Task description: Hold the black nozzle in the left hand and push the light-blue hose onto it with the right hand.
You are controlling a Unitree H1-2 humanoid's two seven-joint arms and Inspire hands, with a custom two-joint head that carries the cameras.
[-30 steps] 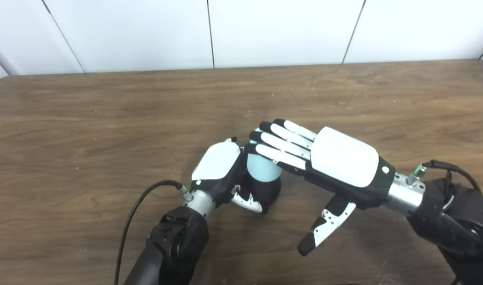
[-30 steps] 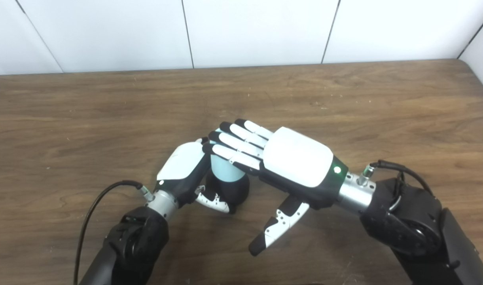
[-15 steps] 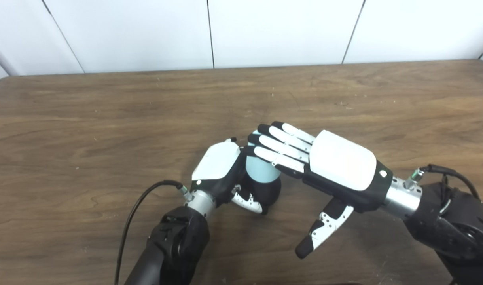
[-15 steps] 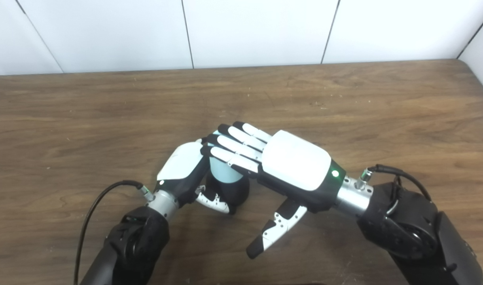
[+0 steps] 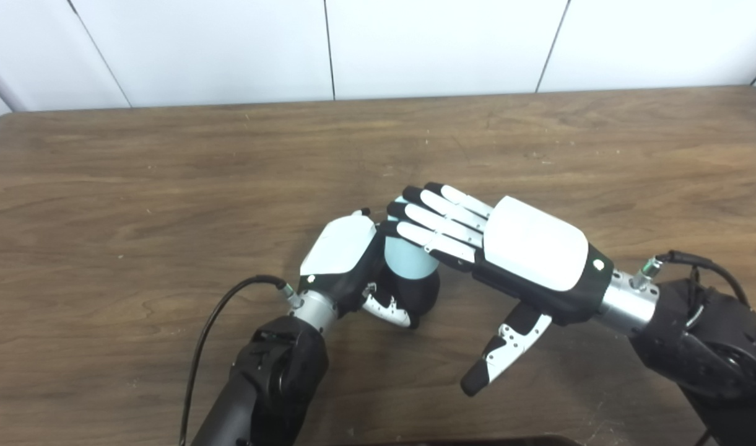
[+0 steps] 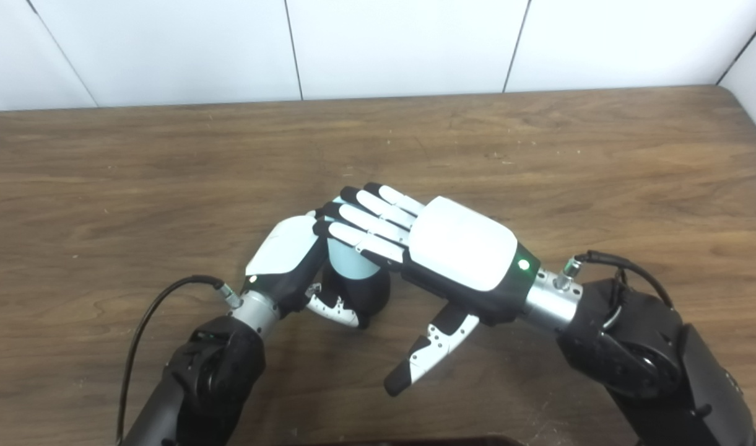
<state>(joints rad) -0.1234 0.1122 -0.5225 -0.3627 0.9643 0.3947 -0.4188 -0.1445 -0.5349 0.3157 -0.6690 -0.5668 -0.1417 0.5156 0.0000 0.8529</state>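
Left eye view, and right at the middle of the brown wooden table (image 5: pixel 167 186) sits the action: the left hand (image 5: pixel 343 257), glossy white shell over black body, is wrapped around the black nozzle (image 5: pixel 421 296), a rounded, matte dark lump resting low on the tabletop, with its thumb curled across the front. Rising out of that nozzle is the light-blue hose (image 5: pixel 408 263), a smooth, pale cylinder standing roughly upright, its lower end set in the black piece. How deep it sits I cannot tell, the hands cover the joint. Over the top comes the right hand (image 6: pixel 452 251), fingers (image 6: pixel 368 226) stretched out straight and spread a little, flat across the upper end of the hose, black tips reaching to the left hand's knuckles; the thumb hangs down free toward the table, gripping nothing. So that hand is spread and lying on the hose, not closed round it. The tabletop shows long streaky wood grain with a few pale specks, and a rounded corner at the far right. Behind it runs a plain white panelled wall (image 5: pixel 439 43) with thin dark seams. A black cable (image 5: pixel 210 322) loops out of the left wrist and down off the near edge; a shorter cable (image 6: pixel 625 266) arcs off the right wrist beside its silver cuff. The right hand's fingers hide the hose top only partly.
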